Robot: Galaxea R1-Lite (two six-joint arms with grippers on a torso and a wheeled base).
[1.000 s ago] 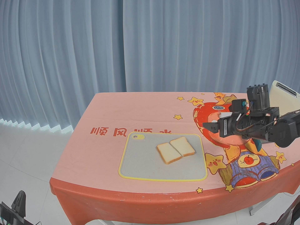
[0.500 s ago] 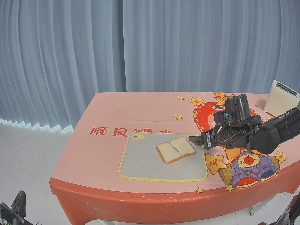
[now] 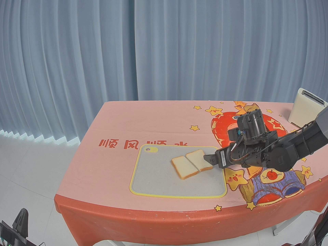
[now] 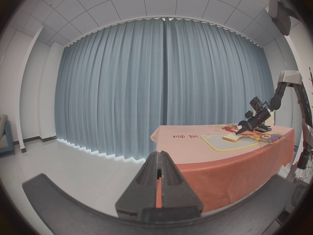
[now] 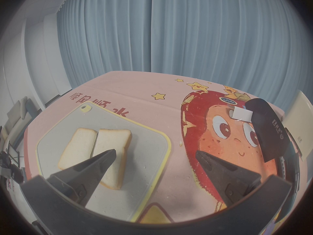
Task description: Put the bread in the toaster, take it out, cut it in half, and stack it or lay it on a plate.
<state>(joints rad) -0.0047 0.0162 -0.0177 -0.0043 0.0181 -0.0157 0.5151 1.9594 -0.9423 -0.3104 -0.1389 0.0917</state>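
Two halves of a bread slice lie side by side on the grey cutting board with a yellow rim: the left half and the right half. My right gripper hangs low at the right half's outer edge, open and holding nothing. In the right wrist view one finger is over the nearer half, the other finger over the tablecloth; the farther half lies beside it. The cream toaster stands at the table's far right. My left gripper is shut, low, well off the table's left front.
A black knife blade lies on the cartoon-printed tablecloth near the toaster. The pink table has bare room behind and to the left of the board. A blue curtain hangs behind the table.
My right arm has swung left and down from beside the toaster to the edge of the right bread half, its gripper open throughout. Bread and left arm have not moved.
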